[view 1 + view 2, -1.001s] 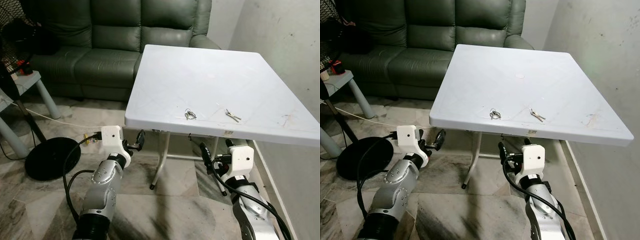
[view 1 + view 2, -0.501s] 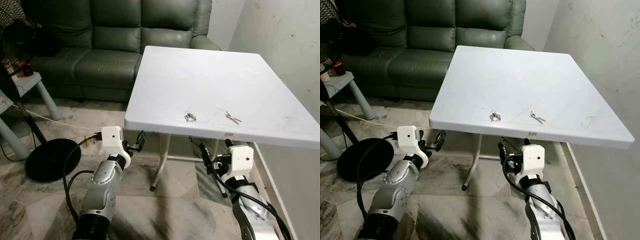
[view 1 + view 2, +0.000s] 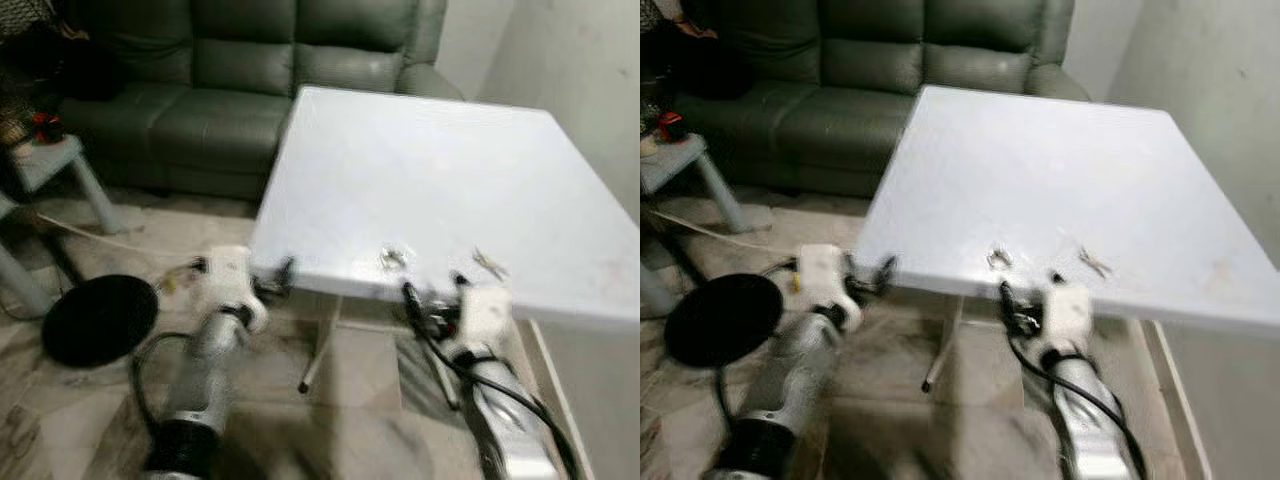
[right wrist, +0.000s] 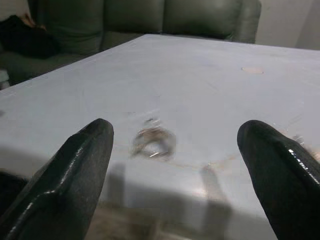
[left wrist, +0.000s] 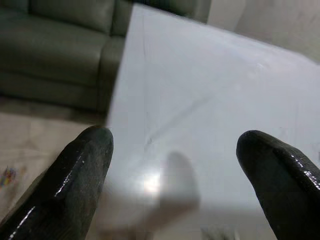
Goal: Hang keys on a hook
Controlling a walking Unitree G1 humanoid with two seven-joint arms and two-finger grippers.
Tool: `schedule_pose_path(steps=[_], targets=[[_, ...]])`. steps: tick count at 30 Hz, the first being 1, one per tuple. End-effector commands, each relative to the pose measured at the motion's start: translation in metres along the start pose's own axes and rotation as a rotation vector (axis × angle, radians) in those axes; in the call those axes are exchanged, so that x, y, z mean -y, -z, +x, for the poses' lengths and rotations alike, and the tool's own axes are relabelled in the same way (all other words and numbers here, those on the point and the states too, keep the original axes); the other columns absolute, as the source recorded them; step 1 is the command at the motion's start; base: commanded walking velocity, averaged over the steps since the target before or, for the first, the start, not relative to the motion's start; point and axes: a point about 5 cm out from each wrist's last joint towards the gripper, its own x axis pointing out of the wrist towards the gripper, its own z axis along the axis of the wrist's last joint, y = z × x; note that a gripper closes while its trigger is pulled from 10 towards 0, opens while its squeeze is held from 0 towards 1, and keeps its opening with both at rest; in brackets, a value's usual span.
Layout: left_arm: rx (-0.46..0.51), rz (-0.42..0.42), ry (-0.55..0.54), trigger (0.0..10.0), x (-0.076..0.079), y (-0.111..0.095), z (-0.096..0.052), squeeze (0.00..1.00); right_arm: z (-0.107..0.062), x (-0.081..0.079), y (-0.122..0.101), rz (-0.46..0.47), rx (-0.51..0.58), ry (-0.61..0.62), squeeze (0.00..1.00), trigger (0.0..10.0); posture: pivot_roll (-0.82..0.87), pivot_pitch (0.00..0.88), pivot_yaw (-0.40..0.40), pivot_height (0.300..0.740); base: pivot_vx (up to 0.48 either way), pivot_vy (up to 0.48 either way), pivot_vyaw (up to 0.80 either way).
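Keys (image 4: 152,140) lie as a small ringed bunch on the white table (image 3: 440,170), close to its near edge and toward the middle of that edge. A second small metal piece (image 3: 489,264), possibly another key, lies on the same edge strip, nearer the table's right corner and apart from the bunch; blur hides what exactly it is.

Both head views are smeared, so fine detail is lost, and no brand, label or writing can be read on any surface.

Left claw (image 5: 175,180) hangs just above the table's near left corner, its two black fingers (image 5: 75,185) spread wide apart and holding nothing; its wrist view looks across the table top toward the sofa.

Right claw (image 4: 175,175) sits just above the near edge, in front of the keys, its fingers (image 4: 65,185) likewise wide apart and empty. In its wrist view the bunch lies between the two fingertips but beyond them, on the table top, untouched.

Behind the table's far edge stands a dark green leather sofa (image 3: 240,60). On the tiled floor (image 3: 90,420) to the left lie a round black base (image 3: 98,318) and a pale cable (image 3: 80,232), beside a small grey side table (image 3: 45,165).
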Motion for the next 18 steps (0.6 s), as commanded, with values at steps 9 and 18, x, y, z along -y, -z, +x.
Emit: schedule_pose_path(steps=[9, 18], targets=[[0.002, -0.006, 0.034, 10.0, 0.0127, 0.0000, 0.0030, 0.00, -0.0014, 0.0107, -0.0013, -0.017, -0.005, 0.029, 0.00, 10.0, 0.05, 0.000, -0.060, 0.740, 0.414, 0.000, 0.00], [0.025, 0.018, 0.040, 10.0, 0.0167, -0.0013, 0.0020, 0.00, -0.0007, 0.0152, 0.0000, -0.037, -0.024, 0.083, 0.00, 10.0, 0.05, 0.000, -0.059, 0.740, 0.042, 0.000, 0.00]])
